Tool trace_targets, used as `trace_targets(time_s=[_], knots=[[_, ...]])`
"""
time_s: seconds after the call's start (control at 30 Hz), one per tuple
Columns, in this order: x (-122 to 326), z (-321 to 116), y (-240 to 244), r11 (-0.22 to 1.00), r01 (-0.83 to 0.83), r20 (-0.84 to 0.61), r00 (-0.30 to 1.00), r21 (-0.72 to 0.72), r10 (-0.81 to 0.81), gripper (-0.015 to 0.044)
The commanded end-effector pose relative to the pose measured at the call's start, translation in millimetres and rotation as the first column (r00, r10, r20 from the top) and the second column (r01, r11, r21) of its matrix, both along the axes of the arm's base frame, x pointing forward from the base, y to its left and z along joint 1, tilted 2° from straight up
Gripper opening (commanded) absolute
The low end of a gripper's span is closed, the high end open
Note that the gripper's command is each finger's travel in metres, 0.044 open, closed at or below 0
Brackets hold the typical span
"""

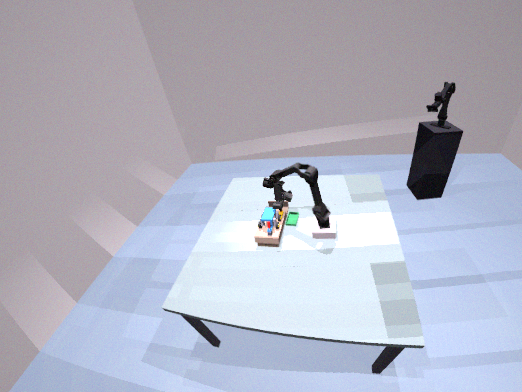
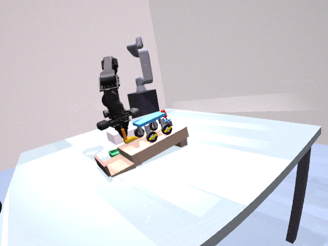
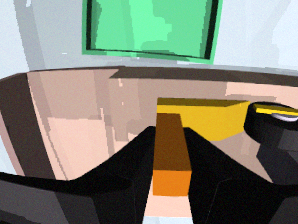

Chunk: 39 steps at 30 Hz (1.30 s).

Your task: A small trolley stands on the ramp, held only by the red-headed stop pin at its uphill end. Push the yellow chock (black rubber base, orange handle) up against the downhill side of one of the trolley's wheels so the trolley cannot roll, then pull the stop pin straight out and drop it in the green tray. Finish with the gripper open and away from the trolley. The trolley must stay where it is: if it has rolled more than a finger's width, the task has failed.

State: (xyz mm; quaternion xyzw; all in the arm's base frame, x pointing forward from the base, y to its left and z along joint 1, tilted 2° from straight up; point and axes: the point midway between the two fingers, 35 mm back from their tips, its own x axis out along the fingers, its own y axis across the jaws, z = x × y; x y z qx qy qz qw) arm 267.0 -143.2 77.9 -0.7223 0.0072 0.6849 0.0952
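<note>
My gripper (image 2: 123, 131) (image 3: 168, 134) is shut on the orange handle (image 3: 170, 156) (image 2: 124, 135) of the yellow chock (image 3: 206, 119) (image 2: 129, 140). The chock rests on the wooden ramp (image 2: 157, 144) (image 3: 73, 116) just downhill of the trolley's wheels. A black wheel with a yellow hub (image 3: 274, 125) sits right beside the chock's end in the wrist view; I cannot tell if they touch. The blue-topped trolley (image 2: 150, 120) (image 1: 268, 216) stands on the ramp. The red-headed stop pin (image 2: 163, 112) stands at its uphill end. The green tray (image 3: 152, 18) (image 2: 113, 152) (image 1: 293, 218) lies on the table beside the ramp.
The arm's white base block (image 1: 324, 232) (image 2: 112, 137) stands on the table (image 1: 300, 290) near the ramp. A black pedestal (image 1: 433, 160) (image 2: 142, 101) with a second arm stands off the table.
</note>
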Motion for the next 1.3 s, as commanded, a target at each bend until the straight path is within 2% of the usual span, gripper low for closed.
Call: trace_targets(time_s=[0.0,0.33,0.57,0.6,1.27], knots=[[0.5,0.8,5.5,1.0,0.003,0.001,1.0,0.007,-0.003,0.0],[0.1,0.2,1.1,1.0,0.002,0.0,1.0,0.0,-0.002,0.0],[0.1,0.2,1.1,1.0,0.002,0.0,1.0,0.0,-0.002,0.0184],[0.1,0.2,1.1,1.0,0.002,0.0,1.0,0.0,-0.002,0.019],[-4.3,51.9,-5.7,1.0,0.003,0.0,1.0,0.006,-0.003,0.019]])
